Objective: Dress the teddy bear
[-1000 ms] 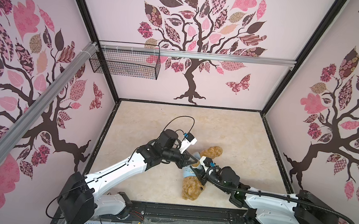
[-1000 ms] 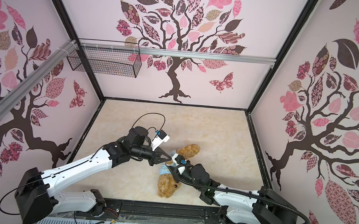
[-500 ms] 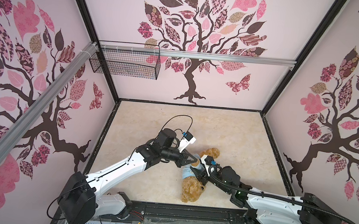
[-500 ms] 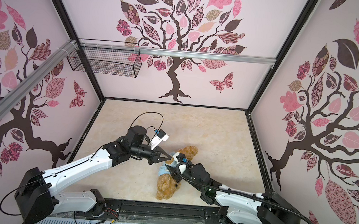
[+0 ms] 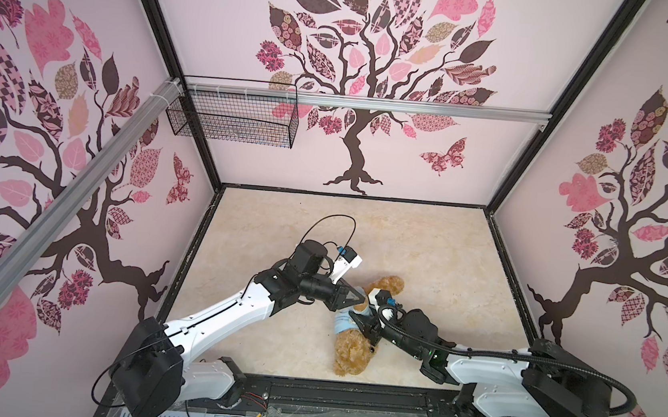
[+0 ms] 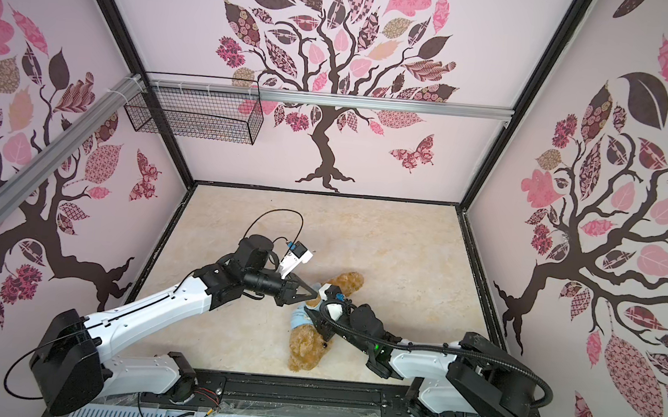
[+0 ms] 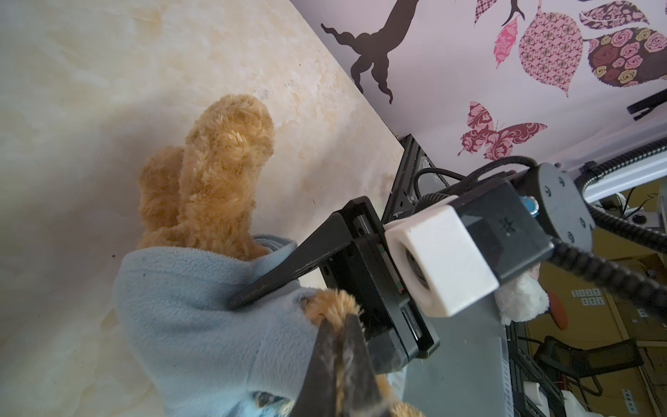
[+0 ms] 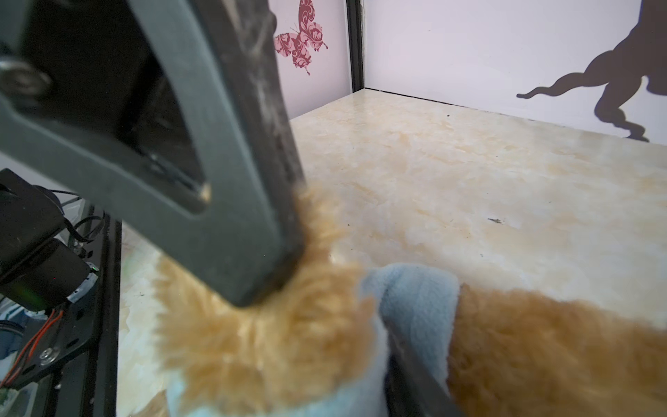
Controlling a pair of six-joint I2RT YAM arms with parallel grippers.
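In both top views your bear (image 5: 352, 351) lies at lower middle, shirt (image 5: 343, 324) on it, left gripper (image 5: 361, 298) and right gripper (image 5: 356, 319) meeting there. Left wrist view, bottom: the left one is closed on a paw (image 7: 334, 301). Right wrist view, lower right: one right finger (image 8: 418, 372) sits in the shirt; its grip you cannot tell.

You have a shaggy plush teddy bear (image 5: 352, 351) in a soft, matt fleece shirt (image 5: 344, 323), on a smooth, faintly glossy marble-look table (image 5: 425, 243). The basket (image 5: 232, 120) is thin black wire mesh; the rail (image 5: 417, 107) looks like brushed metal.
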